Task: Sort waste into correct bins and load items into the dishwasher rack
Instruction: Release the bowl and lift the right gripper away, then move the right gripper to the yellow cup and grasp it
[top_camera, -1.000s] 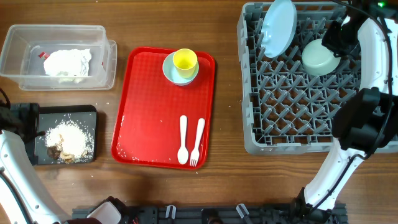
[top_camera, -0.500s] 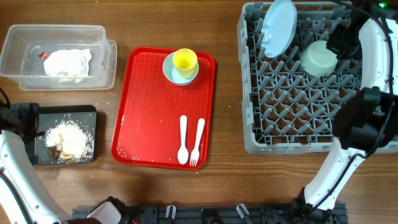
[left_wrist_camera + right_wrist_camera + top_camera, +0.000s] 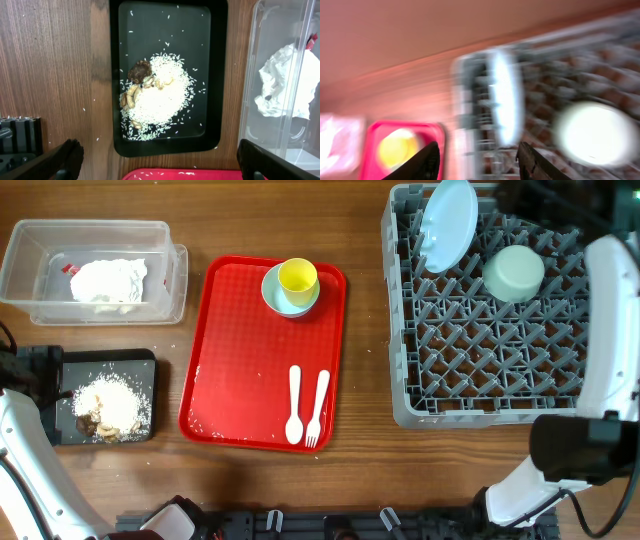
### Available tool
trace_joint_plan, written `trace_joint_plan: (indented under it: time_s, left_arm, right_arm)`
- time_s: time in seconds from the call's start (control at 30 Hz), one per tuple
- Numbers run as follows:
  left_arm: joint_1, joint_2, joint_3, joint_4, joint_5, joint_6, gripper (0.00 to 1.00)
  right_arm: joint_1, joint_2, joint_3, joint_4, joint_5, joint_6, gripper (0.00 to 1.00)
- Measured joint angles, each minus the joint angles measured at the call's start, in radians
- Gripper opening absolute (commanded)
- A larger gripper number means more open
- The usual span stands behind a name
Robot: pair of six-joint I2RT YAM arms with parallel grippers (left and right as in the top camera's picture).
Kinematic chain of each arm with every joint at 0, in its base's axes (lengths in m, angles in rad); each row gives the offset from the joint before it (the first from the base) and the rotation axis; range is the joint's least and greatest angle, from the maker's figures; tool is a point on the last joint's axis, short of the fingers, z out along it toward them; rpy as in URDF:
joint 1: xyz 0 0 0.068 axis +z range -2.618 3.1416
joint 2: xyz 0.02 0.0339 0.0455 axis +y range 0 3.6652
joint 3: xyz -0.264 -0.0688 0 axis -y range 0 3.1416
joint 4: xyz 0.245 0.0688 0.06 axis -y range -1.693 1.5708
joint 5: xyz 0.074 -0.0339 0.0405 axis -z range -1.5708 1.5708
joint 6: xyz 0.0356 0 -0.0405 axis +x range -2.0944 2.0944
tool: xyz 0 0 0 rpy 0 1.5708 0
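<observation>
Black tray point(image 3: 150, 30) of scraps point(image 3: 140, 72) fills left wrist view; overhead adds rack point(image 3: 460, 416) holding plate point(image 3: 447, 225), green bowl point(image 3: 514, 273). Left gripper point(image 3: 160, 159), right gripper point(image 3: 480, 160) gape empty.

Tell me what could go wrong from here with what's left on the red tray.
The yellow cup sits inside the pale blue bowl, so gripping either may drag or tip the other. The spoon and fork lie flat and close together on the red tray; a claw might pinch both or shove one away. The pale blue plate leans at the edge of the rack, where a passing arm could knock it.
</observation>
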Motion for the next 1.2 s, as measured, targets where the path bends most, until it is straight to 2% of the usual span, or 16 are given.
trace_joint_plan:
  time_s: [0.13, 0.23, 0.33, 0.6, 0.7, 0.77, 0.9, 1.03, 1.2]
  left_arm:
    - [0.000, 0.000, 0.000, 0.000, 0.000, 0.000, 1.00]
    - [0.000, 0.000, 0.000, 0.000, 0.000, 0.000, 1.00]
    - [0.000, 0.000, 0.000, 0.000, 0.000, 0.000, 1.00]
    - [0.000, 0.000, 0.000, 0.000, 0.000, 0.000, 1.00]
    - [0.000, 0.000, 0.000, 0.000, 0.000, 0.000, 1.00]
    - [0.000, 0.000, 0.000, 0.000, 0.000, 0.000, 1.00]
    - [0.000, 0.000, 0.000, 0.000, 0.000, 0.000, 1.00]
    - [0.000, 0.000, 0.000, 0.000, 0.000, 0.000, 1.00]
    - [0.000, 0.000, 0.000, 0.000, 0.000, 0.000, 1.00]
  right_arm:
    - [0.200, 0.021, -0.002, 0.072, -0.027, -0.017, 0.72]
    - [0.357, 0.055, -0.002, 0.155, 0.014, -0.026, 0.80]
    - [0.521, 0.145, -0.001, 0.246, 0.093, -0.036, 0.81]
    - [0.723, 0.453, -0.004, 0.310, 0.314, -0.162, 0.81]
    - [0.761, 0.509, -0.008, 0.307, 0.391, -0.187, 0.78]
    - [0.776, 0.520, -0.008, 0.307, 0.438, -0.197, 0.71]
    - [0.772, 0.520, -0.008, 0.307, 0.474, -0.213, 0.46]
    - [0.769, 0.520, -0.008, 0.294, 0.489, -0.215, 0.30]
    - [0.769, 0.520, -0.008, 0.235, 0.487, -0.215, 0.29]
